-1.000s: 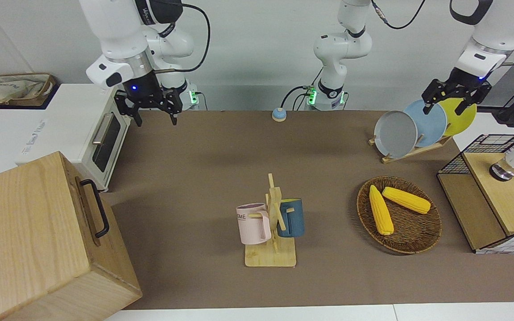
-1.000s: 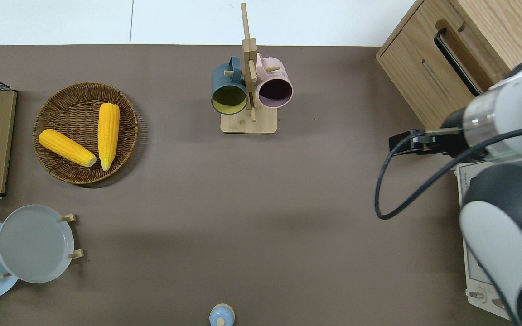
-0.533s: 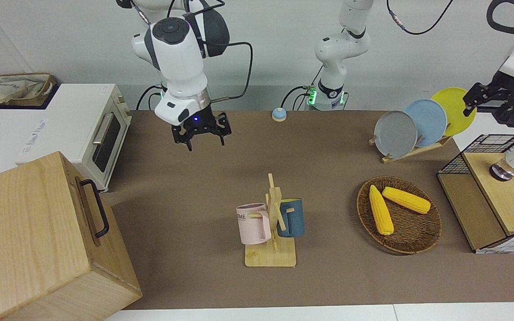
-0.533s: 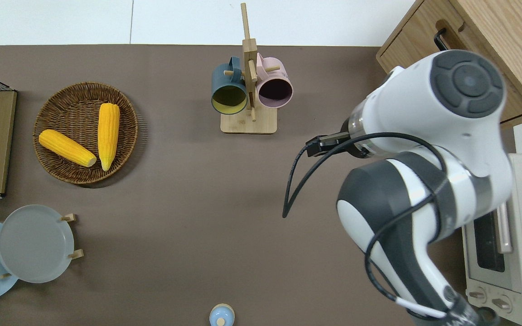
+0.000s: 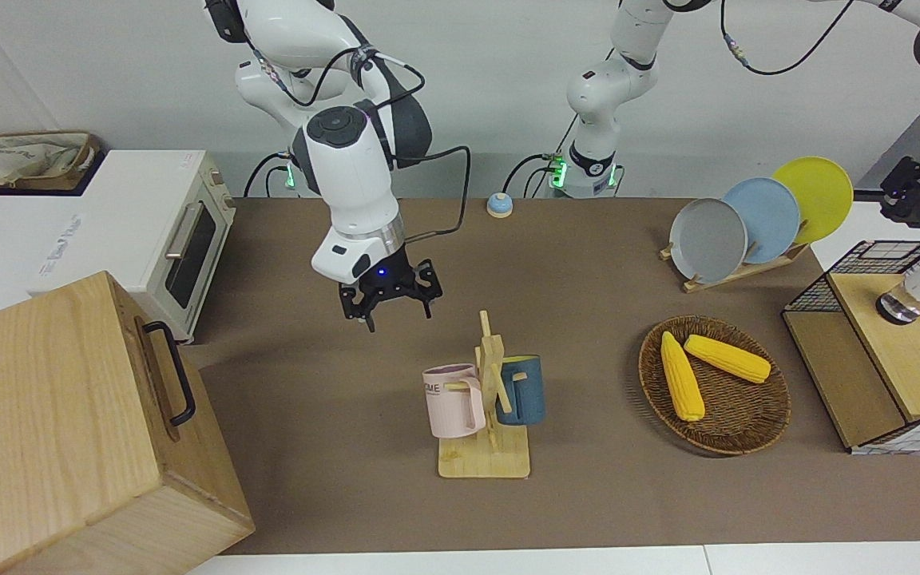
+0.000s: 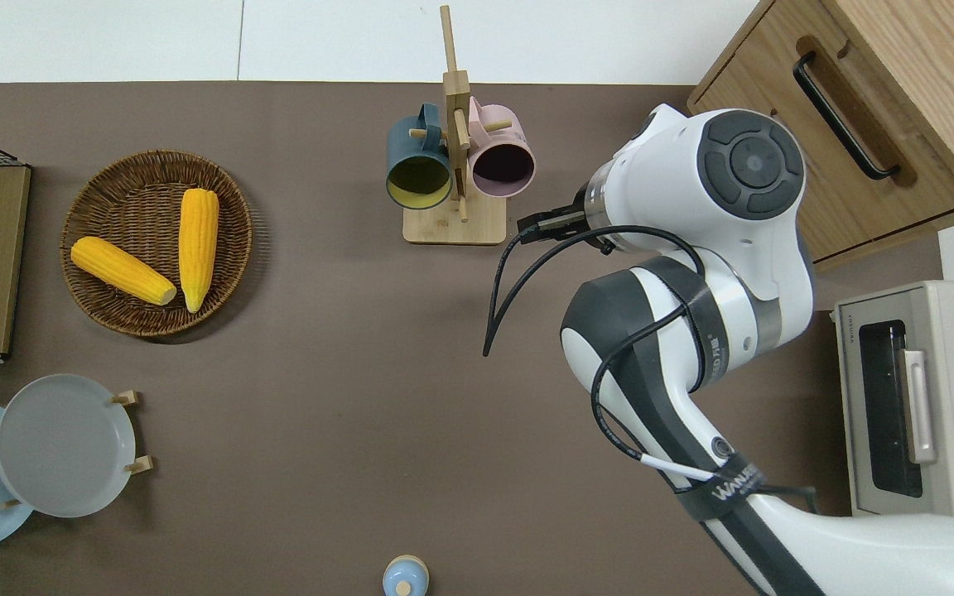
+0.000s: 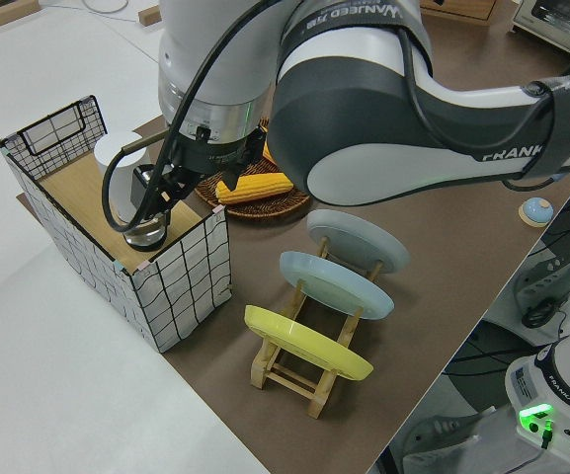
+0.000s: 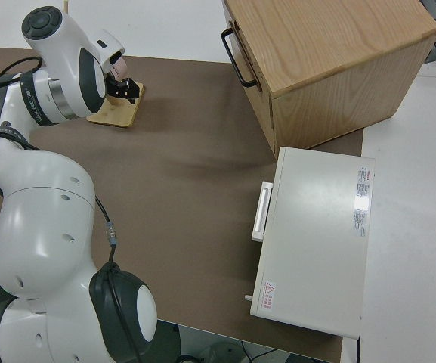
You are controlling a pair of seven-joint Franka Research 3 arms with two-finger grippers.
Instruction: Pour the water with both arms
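The right black two-finger gripper (image 5: 398, 313), fingers spread and empty, hangs over brown mat beside the wooden mug rack (image 5: 485, 415) bearing the pink mug (image 5: 452, 401). The left gripper (image 7: 161, 193), fingers apart, hangs above and behind the white cylindrical bottle (image 7: 119, 178) in the wire-sided crate (image 7: 181, 281).

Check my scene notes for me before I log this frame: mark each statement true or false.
1. Two corn cobs lie in the basket. True.
2. The pink mug stands on the table. False: it hangs on the wooden mug rack.
3. The right gripper holds a mug. False: it is empty and open.
4. Three plates stand in a rack. True.
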